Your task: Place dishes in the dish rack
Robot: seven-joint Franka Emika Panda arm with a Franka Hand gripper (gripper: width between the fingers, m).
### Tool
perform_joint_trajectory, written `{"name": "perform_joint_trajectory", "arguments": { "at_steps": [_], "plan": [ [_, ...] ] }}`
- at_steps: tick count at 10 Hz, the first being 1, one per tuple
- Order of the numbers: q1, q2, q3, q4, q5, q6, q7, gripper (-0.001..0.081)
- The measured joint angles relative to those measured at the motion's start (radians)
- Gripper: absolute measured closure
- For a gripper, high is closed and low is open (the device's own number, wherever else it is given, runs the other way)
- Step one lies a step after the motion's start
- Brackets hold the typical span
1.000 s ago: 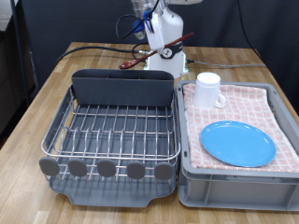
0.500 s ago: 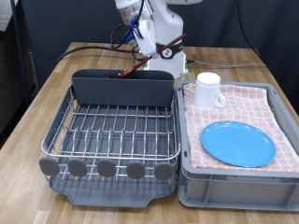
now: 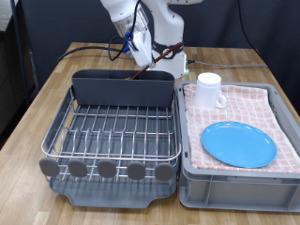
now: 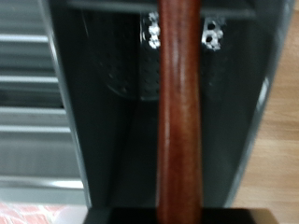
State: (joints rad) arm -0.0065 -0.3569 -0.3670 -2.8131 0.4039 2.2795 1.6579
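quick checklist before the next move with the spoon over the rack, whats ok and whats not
1. Small brown wooden spoon between the end effector's fingers: ok, wrist view shows it gripped.
2. Spoon over the tall dark grey back compartment of the silver wire-grid rack: ok.
3. Spoon released into the compartment: not ok.
4. Compartment free of obstructions: cannot tell, interior is dark and blurred.
5. White handled mug racked: not ok, it stands on the pink checked cloth.
6. Round flat light-blue plate racked: not ok, it lies on the cloth.
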Motion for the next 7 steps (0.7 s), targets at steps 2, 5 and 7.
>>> {"name": "perform_joint_trajectory", "arguments": {
  "at_steps": [2, 5, 7],
  "plan": [
    [-0.002, 0.024, -0.002, -0.001, 0.002, 0.042, 0.003, 0.0715],
    [-0.017, 0.043, 0.022, -0.003, -0.064, 0.097, 0.071, 0.0535],
    [-0.033, 0.042, 0.054, -0.001, -0.140, 0.100, 0.153, 0.0371]
  ]
}}
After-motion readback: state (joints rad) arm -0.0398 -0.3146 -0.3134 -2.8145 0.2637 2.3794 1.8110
